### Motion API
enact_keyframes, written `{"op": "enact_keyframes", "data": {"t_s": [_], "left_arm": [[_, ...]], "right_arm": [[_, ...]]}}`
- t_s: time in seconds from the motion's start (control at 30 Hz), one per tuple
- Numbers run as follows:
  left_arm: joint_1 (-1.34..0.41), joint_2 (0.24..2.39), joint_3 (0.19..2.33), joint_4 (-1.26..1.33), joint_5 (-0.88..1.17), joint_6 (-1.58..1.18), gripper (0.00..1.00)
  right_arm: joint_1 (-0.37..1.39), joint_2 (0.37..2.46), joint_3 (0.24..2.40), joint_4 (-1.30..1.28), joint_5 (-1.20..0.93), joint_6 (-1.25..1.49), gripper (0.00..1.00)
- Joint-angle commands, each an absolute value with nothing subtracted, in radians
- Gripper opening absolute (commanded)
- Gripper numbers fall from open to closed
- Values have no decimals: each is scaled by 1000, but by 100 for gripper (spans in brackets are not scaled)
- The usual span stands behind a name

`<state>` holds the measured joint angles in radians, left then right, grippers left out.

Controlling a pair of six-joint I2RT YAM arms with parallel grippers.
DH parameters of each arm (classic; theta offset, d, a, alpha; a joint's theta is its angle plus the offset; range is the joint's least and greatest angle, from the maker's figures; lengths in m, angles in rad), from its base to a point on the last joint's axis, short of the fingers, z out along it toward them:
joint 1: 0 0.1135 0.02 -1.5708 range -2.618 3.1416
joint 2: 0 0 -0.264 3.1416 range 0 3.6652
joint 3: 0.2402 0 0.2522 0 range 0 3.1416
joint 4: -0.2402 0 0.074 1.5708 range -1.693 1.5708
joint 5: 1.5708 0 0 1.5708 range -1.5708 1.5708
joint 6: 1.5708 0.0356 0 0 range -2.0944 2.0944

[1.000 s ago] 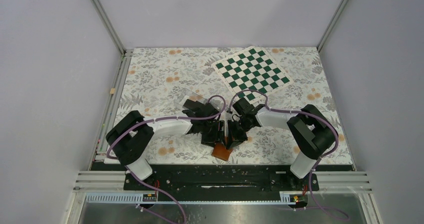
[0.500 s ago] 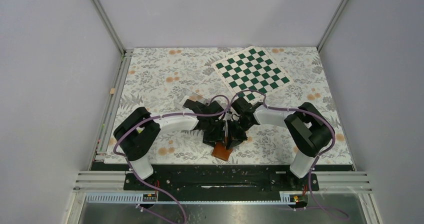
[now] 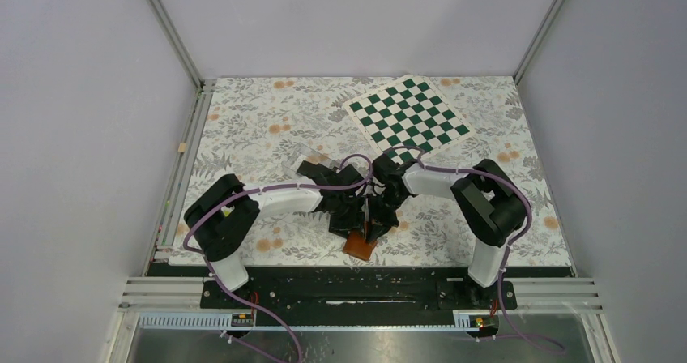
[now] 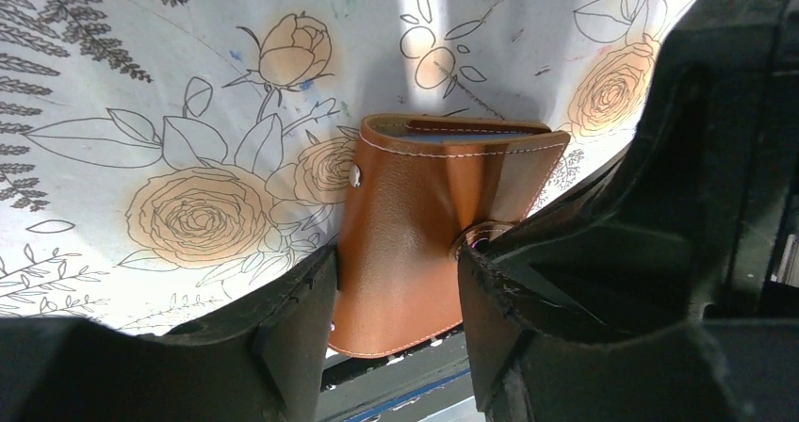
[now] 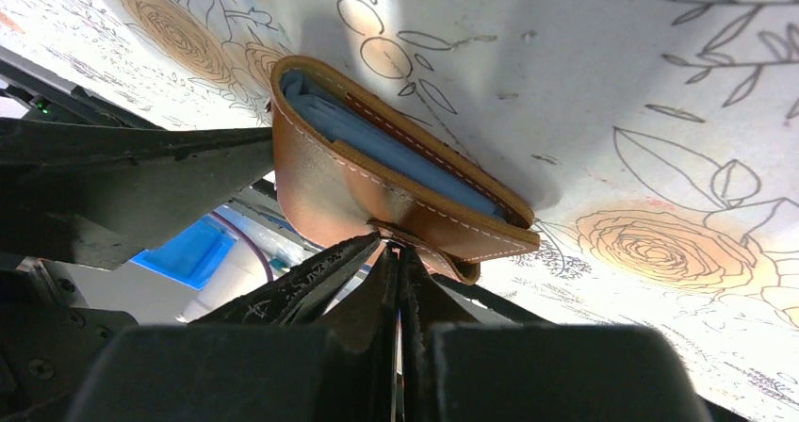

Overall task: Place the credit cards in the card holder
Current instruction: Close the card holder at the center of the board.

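The tan-brown card holder (image 3: 359, 245) lies at the table's near edge, just short of the black rail. My left gripper (image 4: 396, 318) is shut on it, one finger (image 4: 292, 337) on each side edge. In the left wrist view the card holder (image 4: 415, 234) is closed, its snap stud showing. My right gripper (image 5: 400, 252) is shut, its tips pinching the card holder's snap tab. The right wrist view shows the card holder (image 5: 377, 196) slightly gaping, with pale blue sleeves (image 5: 377, 144) inside. In the top view the two grippers, left (image 3: 350, 221) and right (image 3: 377, 224), meet over it. No credit cards are in view.
A green-and-white chessboard (image 3: 407, 117) lies at the back right of the floral cloth (image 3: 259, 128). A clear plastic box (image 3: 304, 154) sits just behind the left wrist. The black base rail (image 3: 356, 286) runs along the near edge.
The right arm's elbow has swung left, toward the centre, and the left arm has shifted slightly right. Both grippers stay at the card holder, which has not moved.
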<state>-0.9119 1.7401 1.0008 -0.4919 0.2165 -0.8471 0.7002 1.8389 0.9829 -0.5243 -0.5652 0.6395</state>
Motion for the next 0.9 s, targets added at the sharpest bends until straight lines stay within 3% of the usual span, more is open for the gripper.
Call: {"op": "enact_keyframes", "data": {"t_s": [0.0, 0.43, 0.87], "left_arm": [[-968, 1858, 945, -339, 205, -898, 50], [-964, 1876, 950, -343, 205, -900, 49], [-962, 1853, 949, -339, 206, -891, 51]], "right_arm": [[758, 1995, 913, -483, -292, 609, 0], [758, 1692, 873, -346, -514, 593, 0], [758, 1560, 886, -353, -496, 607, 0]]}}
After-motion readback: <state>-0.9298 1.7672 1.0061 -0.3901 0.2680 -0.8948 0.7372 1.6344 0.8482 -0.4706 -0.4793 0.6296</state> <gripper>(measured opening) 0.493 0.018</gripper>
